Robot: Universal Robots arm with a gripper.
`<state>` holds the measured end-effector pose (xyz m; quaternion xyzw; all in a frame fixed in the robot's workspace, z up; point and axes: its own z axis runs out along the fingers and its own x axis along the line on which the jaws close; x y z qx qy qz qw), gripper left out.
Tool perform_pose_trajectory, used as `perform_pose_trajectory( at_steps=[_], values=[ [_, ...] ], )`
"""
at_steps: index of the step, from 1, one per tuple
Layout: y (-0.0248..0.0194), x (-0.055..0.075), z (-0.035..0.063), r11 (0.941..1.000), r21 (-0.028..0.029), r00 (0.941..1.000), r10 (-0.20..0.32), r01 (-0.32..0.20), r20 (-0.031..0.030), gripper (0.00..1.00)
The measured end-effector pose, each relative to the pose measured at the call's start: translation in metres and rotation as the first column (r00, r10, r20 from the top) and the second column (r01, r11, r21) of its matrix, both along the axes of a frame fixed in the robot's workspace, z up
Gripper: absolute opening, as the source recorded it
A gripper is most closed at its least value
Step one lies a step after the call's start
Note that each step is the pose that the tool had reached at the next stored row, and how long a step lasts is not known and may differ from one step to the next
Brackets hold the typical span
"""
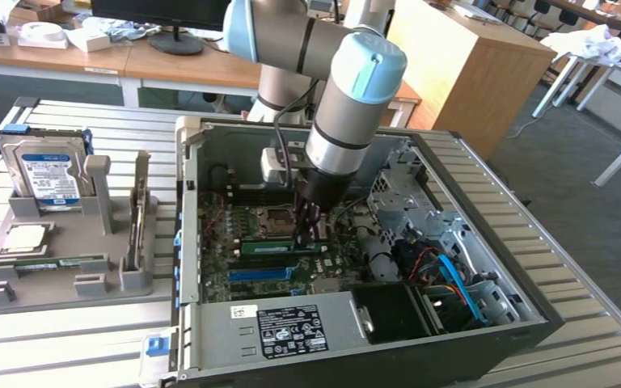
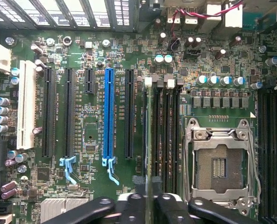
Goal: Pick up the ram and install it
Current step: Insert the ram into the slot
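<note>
Finding one: the gripper (image 2: 148, 201) is cut off by the picture's edge in the wrist view, with its black links only partly in frame. In the exterior view the gripper (image 1: 313, 234) reads dark against the motherboard (image 1: 219, 279), and its upper body is masked by the arm's wrist (image 1: 338, 137).

Finding two: the ram (image 2: 148, 135) lies between the jaws and is seen edge-on. Its chips and label are not visible, and its near end is covered by the gripper. In the exterior view the ram (image 1: 272, 247) has its end nearest the jaws hidden, and its seating in the slot cannot be told.

Finding three: the processor socket (image 2: 221, 161), just beside the jaws, has one corner covered by a link.

Finding four: the heatsink (image 2: 64, 207), on the jaws' other side, is cut off by the edge.

Finding five: the board lettering is too small to read.
</note>
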<state>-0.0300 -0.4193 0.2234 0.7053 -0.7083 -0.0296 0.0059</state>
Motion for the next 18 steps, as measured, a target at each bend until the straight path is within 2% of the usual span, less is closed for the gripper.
perform_pose_trajectory(
  at_steps=[1,2,3,7,10,18],
  values=[
    [0.0000,0.000,0.0000,1.0000,0.0000,1.0000,0.000,0.000,0.0000,0.25],
    [0.0000,0.000,0.0000,1.0000,0.0000,1.0000,0.000,0.000,0.0000,0.25],
    [0.0000,0.000,0.0000,1.0000,0.0000,1.0000,0.000,0.000,-0.0001,0.31],
    [0.0000,0.000,0.0001,1.0000,0.0000,1.0000,0.000,0.000,-0.0001,0.31],
    [0.0001,0.000,0.0037,1.0000,-0.0004,1.0000,0.000,0.000,-0.0001,0.31],
    [0.0001,0.000,0.0287,1.0000,-0.0004,1.0000,0.000,0.000,0.0000,0.31]
  ],
)
